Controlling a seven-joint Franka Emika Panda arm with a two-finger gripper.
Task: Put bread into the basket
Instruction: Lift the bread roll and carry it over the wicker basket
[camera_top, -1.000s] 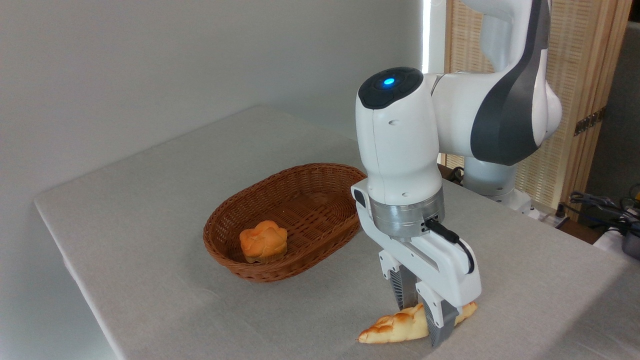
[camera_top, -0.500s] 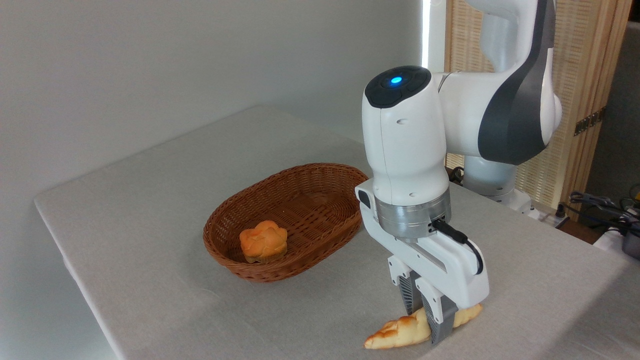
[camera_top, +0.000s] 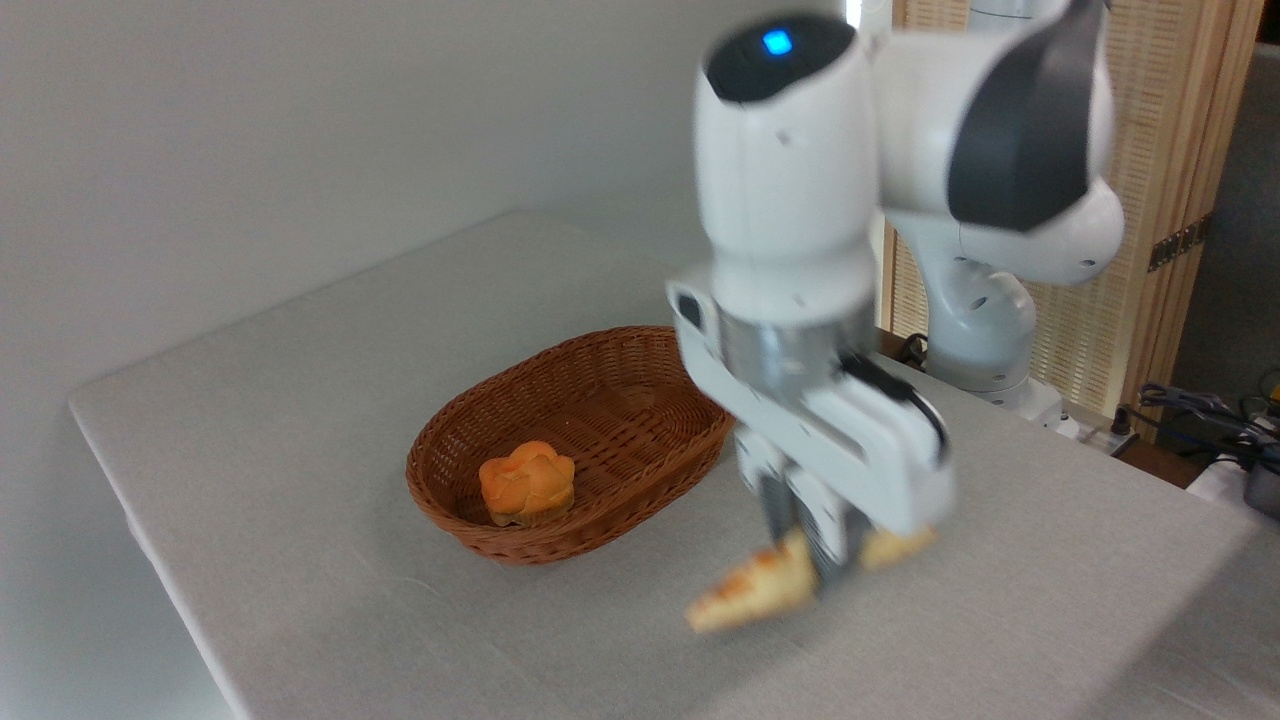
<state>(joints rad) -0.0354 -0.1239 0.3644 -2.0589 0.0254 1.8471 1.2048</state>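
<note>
The bread (camera_top: 750, 595), a long golden-yellow loaf with toasted patches, hangs tilted above the table at the front right, its left end lower. My gripper (camera_top: 815, 568) is shut on the bread near its middle, and the fingers hide that part of it. The arm is motion-blurred. The basket (camera_top: 620, 360), oval brown wicker, sits on the table to the left of the gripper and slightly behind it.
A small orange flower-shaped bun (camera_top: 527, 484) lies in the near end of the basket. The grey table (camera_top: 280, 400) ends at the left and back. The arm's base (camera_top: 975, 345), a slatted wooden screen (camera_top: 1160, 200) and cables (camera_top: 1210, 410) stand at the back right.
The gripper has closed on the bread and lifted it off the table, moving up and a little left. The basket and bun have not moved.
</note>
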